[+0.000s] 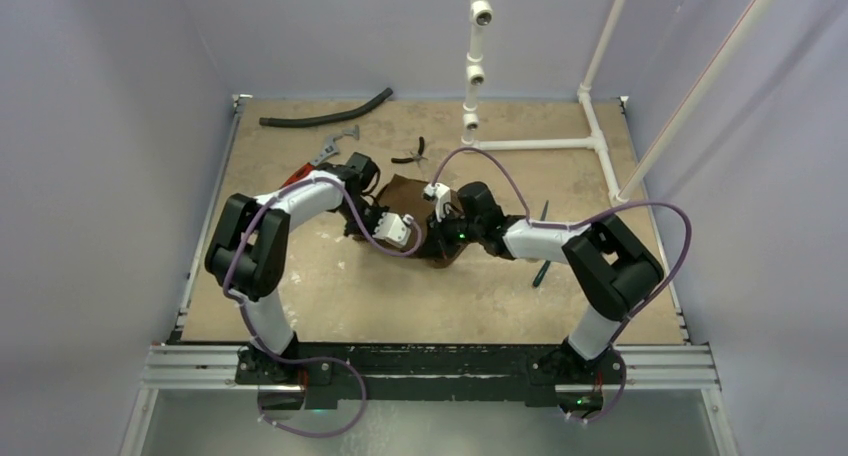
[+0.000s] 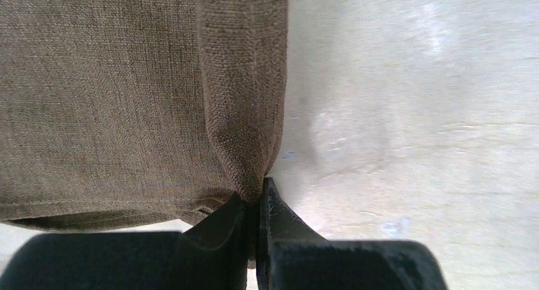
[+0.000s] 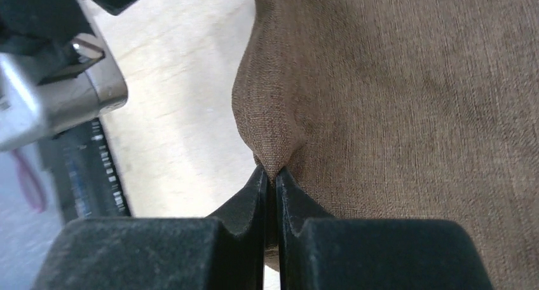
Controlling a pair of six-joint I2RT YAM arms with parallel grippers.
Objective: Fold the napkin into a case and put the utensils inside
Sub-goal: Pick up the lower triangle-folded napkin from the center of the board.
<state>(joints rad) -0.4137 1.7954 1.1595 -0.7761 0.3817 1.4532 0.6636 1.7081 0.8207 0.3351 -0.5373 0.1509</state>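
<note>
The dark-brown napkin (image 1: pixel 405 189) lies bunched mid-table between the two arms, which partly hide it from above. In the left wrist view my left gripper (image 2: pixel 254 194) is shut on a folded hem corner of the napkin (image 2: pixel 127 93), the cloth pinched between its black fingers. My right gripper (image 3: pixel 270 174) is likewise shut on a raised pinch at the edge of the napkin (image 3: pixel 394 93). Two thin dark utensils (image 1: pixel 541 272) lie on the table right of the napkin, beside my right forearm. I see no blue spoon.
A black hose (image 1: pixel 330 114), a red-handled wrench (image 1: pixel 318 158) and small black pliers (image 1: pixel 411 155) lie toward the back of the table. A white pipe frame (image 1: pixel 540 143) stands at the back right. Part of the left arm (image 3: pixel 57 93) shows close by in the right wrist view.
</note>
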